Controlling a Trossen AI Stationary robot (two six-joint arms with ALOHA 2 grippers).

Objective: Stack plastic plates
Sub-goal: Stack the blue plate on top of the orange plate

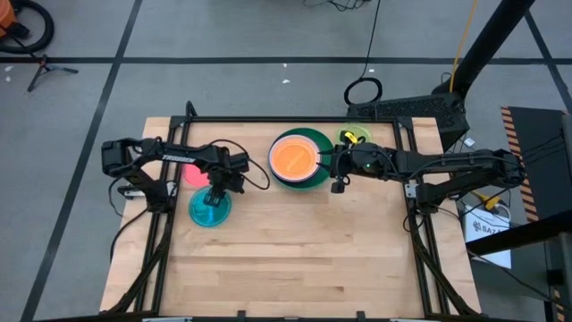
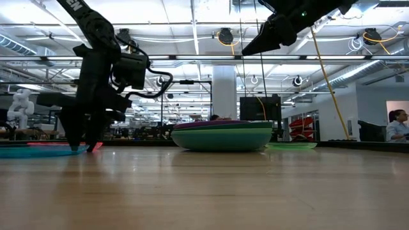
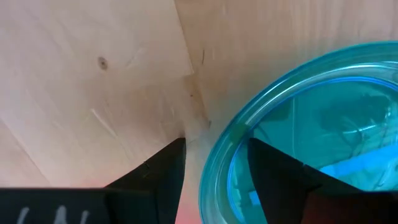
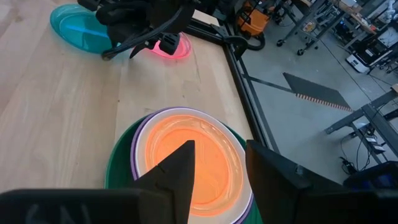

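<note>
The high view looks straight down on the whole bench (image 1: 286, 250) from far above, both arms inside it. The low view sits at the level of the bench top and looks across it into the room behind. The left wrist view is very near, facing down on the wood and the rim of the blue plate (image 3: 298, 137). The right wrist view looks from higher, over the stack of plates (image 4: 186, 162). This stack and the blue plate show also in the high and low views.

Left tool (image 1: 214, 199) points down, fingers apart; right tool (image 1: 327, 163) hovers, parted.
</note>
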